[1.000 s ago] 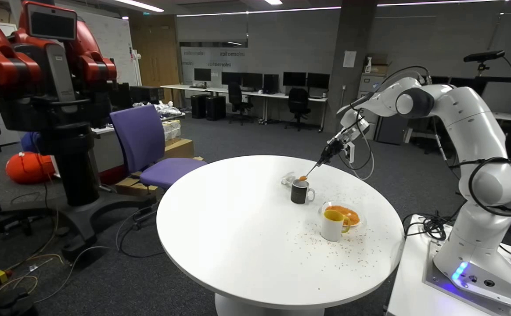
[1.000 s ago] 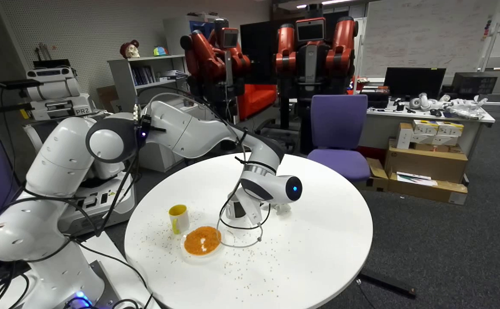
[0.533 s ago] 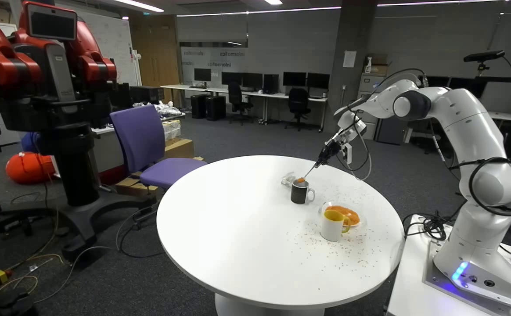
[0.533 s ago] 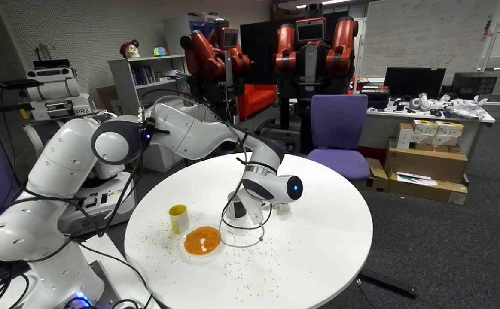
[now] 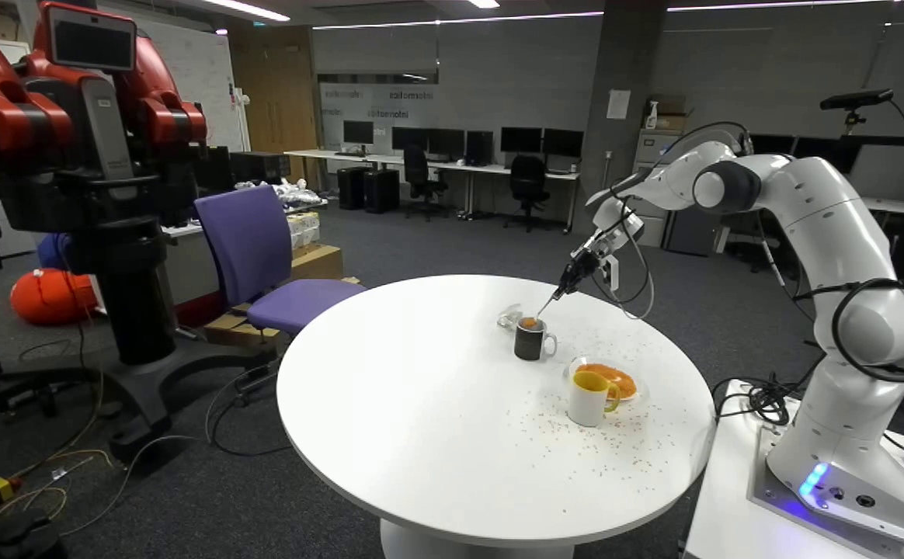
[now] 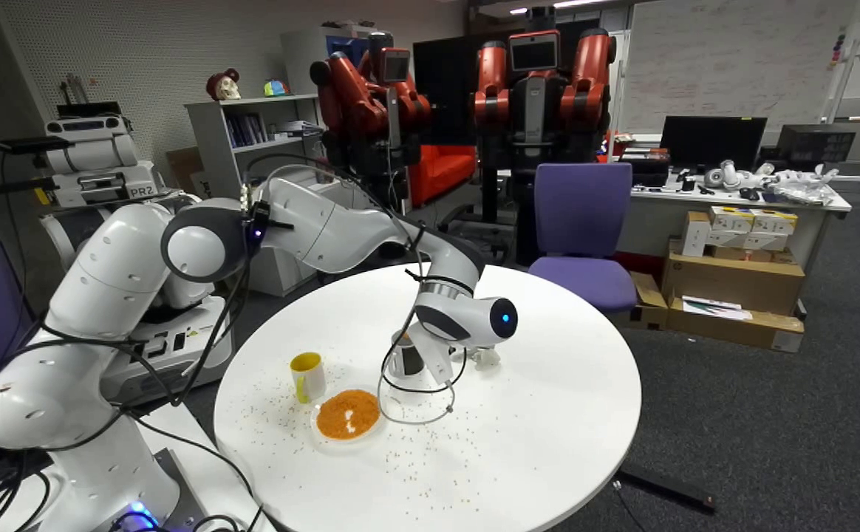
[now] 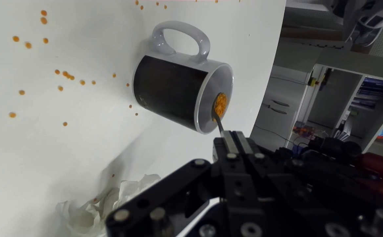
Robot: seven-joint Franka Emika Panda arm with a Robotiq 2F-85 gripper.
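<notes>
My gripper (image 7: 233, 134) is shut on the handle of a thin metal spoon (image 7: 218, 123), which sticks out past the fingertips. Orange grains (image 7: 220, 102) fill the spoon's bowl, which lies inside the mouth of a dark-panelled mug (image 7: 171, 90) with a pale handle. That mug (image 5: 530, 342) stands upright on the round white table (image 5: 421, 388), below the gripper (image 5: 558, 294). In an exterior view the arm hides the gripper and spoon, and part of the mug (image 6: 409, 360). Whether the spoon touches the mug wall I cannot tell.
A white mug with yellow inside (image 5: 585, 405) stands beside a plate (image 6: 349, 419) of orange grains (image 6: 332, 411). Loose grains (image 7: 65, 73) are scattered over the table. Crumpled translucent wrapping (image 7: 89, 214) lies close to the dark mug. A purple chair (image 5: 250, 248) stands by the table.
The spoon with its orange grains has come down from just above the dark mug's rim into its mouth. The arm has shifted slightly with it; the mugs and plate have stayed put.
</notes>
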